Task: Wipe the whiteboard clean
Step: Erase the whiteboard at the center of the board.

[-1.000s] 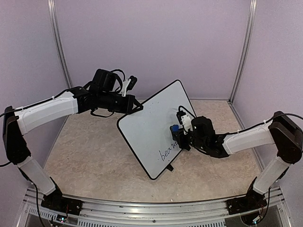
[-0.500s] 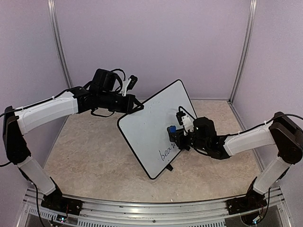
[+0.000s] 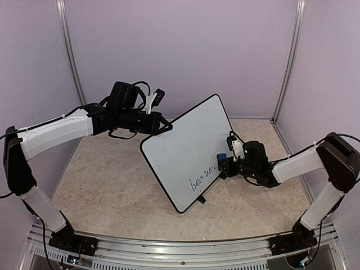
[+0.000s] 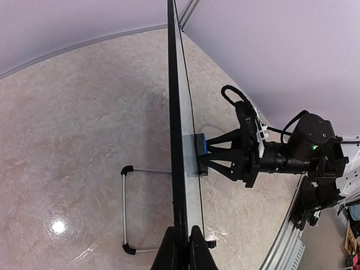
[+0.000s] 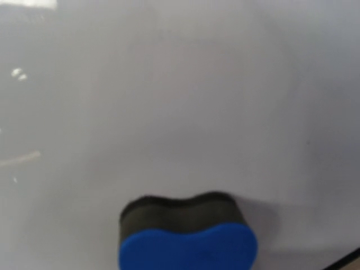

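Whiteboard (image 3: 185,149): stands tilted on its lower edge at the centre of the overhead view, on the table (image 3: 101,185). Its white face is turned toward the right of the frame.

Left claw (image 4: 181,250): clenched on the board's rim, one finger on each side of the panel. In the overhead view this grip sits at the board's upper left corner.

Right claw (image 3: 225,163): grasping a blue eraser (image 3: 223,157), at the board's right edge, right of centre in the overhead view. In the left wrist view the eraser's dark pad lies flat against the white face, about mid-frame. In the right wrist view the eraser fills the bottom centre and the board surface covers the rest.

Handwriting (image 3: 202,175): remains on the lower part of the face, below and left of the eraser.

Wire stand (image 4: 125,208): projects from the board's back onto the table, lower left of the left wrist view.
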`<action>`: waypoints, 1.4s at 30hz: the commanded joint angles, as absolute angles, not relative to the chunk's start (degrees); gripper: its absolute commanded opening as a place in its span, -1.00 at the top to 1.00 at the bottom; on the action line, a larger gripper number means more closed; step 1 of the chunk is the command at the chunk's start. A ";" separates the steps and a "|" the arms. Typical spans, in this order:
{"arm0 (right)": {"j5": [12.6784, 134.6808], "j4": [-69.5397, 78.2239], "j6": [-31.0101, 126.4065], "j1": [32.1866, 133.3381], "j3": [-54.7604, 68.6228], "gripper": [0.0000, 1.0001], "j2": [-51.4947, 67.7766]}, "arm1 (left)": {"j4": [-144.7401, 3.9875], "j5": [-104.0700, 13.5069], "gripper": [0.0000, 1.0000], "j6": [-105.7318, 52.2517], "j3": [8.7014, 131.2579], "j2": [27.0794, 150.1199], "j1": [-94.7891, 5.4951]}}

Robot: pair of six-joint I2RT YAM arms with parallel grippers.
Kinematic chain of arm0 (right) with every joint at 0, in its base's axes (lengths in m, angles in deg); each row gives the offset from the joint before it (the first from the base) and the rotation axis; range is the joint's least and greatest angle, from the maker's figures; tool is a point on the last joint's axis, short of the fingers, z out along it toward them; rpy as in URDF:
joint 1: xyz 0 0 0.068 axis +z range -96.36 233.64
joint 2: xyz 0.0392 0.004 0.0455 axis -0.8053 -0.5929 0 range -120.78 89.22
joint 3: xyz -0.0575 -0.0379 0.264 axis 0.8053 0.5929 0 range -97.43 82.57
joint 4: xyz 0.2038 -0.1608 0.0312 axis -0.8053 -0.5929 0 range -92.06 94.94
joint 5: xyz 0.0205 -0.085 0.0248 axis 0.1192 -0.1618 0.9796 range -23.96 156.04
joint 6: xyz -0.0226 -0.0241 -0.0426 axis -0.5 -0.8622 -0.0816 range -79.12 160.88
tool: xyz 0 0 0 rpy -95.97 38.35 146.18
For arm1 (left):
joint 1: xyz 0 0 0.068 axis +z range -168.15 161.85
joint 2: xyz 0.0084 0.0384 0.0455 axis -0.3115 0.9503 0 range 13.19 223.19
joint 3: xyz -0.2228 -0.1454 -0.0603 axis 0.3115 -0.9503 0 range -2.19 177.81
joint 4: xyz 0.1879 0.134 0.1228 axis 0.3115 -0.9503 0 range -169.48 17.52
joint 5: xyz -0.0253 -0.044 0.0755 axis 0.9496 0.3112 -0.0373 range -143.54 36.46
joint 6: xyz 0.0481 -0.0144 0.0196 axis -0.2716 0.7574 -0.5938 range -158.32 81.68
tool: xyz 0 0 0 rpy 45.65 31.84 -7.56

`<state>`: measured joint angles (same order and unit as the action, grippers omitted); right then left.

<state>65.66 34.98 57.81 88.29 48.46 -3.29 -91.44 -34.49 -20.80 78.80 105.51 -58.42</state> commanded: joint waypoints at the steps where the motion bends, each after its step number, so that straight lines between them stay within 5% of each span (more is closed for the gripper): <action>1: 68.41 35.04 56.54 87.86 48.57 0.41 -6.05 | -90.50 -27.10 1.00 -27.42 78.60 106.36 -61.04; 11: 73.62 41.10 53.46 92.53 49.34 0.41 -6.73 | -90.50 -27.23 1.00 -27.51 78.58 106.41 -61.04; 42: 64.26 33.30 50.79 113.77 41.88 0.41 -10.69 | -90.50 -27.34 1.00 -27.22 78.57 106.18 -61.04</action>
<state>55.75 38.37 52.17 109.40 45.18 -5.91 -92.29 -35.59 -21.24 78.85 105.20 -57.39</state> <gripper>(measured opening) 0.298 0.041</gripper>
